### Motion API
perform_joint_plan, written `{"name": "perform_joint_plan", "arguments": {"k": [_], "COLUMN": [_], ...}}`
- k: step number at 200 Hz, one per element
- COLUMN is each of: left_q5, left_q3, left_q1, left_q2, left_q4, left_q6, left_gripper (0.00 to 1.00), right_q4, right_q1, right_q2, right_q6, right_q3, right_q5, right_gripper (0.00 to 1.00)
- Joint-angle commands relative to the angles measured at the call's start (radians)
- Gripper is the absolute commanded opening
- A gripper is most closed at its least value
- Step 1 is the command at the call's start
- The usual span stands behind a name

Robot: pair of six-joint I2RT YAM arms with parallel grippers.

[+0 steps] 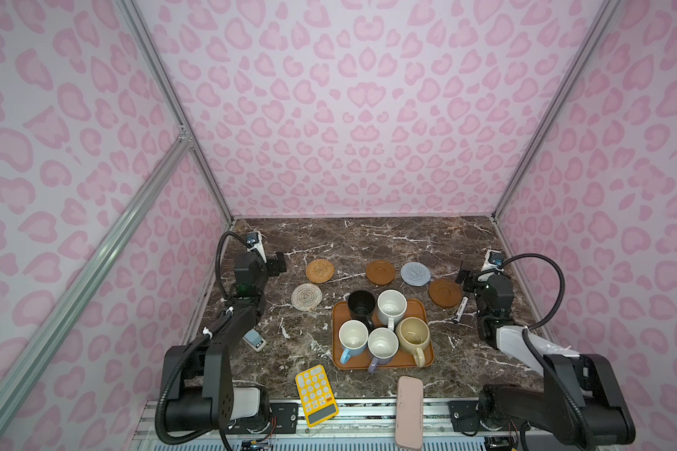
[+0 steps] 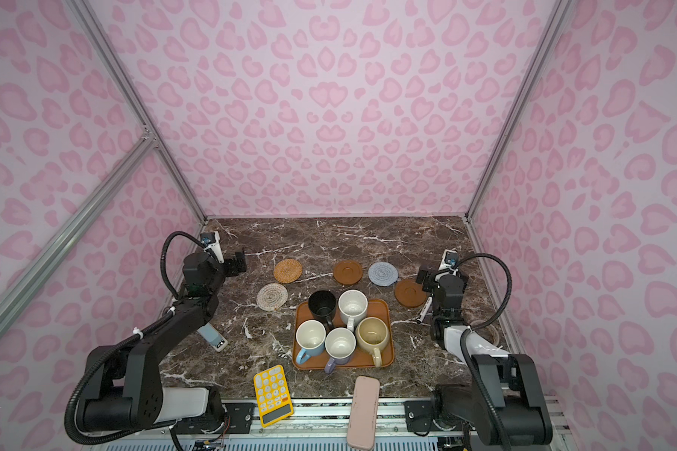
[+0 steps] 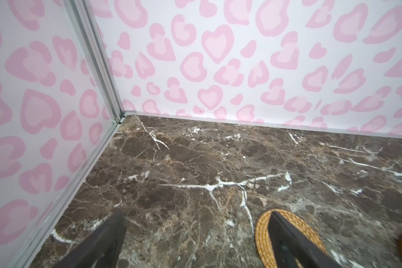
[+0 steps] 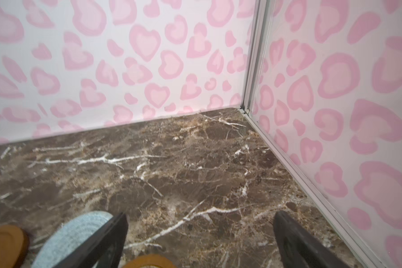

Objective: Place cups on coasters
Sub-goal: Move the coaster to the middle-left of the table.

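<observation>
Five cups stand together on an orange-brown tray (image 1: 339, 312): black (image 1: 361, 304), speckled white (image 1: 391, 306), light-blue (image 1: 352, 339), lavender (image 1: 382, 345) and beige (image 1: 412, 334). Behind the tray lie five bare coasters: tan rattan (image 1: 320, 270), cream woven (image 1: 306, 297), brown (image 1: 380, 271), grey-blue (image 1: 415, 273) and a second brown one (image 1: 444, 293). My left gripper (image 3: 196, 215) hangs open and empty over the marble, just left of the rattan coaster (image 3: 262, 232). My right gripper (image 4: 200, 215) is open and empty to the right of the grey-blue coaster (image 4: 74, 232).
A yellow calculator (image 1: 315, 394) and a pink case (image 1: 409, 412) lie at the table's front edge. A marker pen (image 1: 461, 309) lies by the right arm, and a small white device (image 1: 255, 340) sits under the left arm. Pink patterned walls enclose three sides.
</observation>
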Motion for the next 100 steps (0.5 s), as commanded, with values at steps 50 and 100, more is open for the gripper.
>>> {"name": "perform_joint_plan", "arguments": {"k": [50,100], "left_q5": [0.088,0.128], "left_q3": [0.084,0.096], "left_q1": [-0.024,-0.020], "left_q2": [-0.325,-0.478], "left_q4": [-0.305,-0.446], "left_q6": [-0.229,-0.380], "left_gripper": [0.97,0.97], "right_q4": [-0.468,-0.697], "right_q1": [-0.025,0.219], "right_q2": [-0.073,-0.029], "right_q6": [0.378,0.112], "right_q3": [0.234,0.461], "right_q5": [-0.230,-0.208], "right_gripper": [1.00,1.00]}}
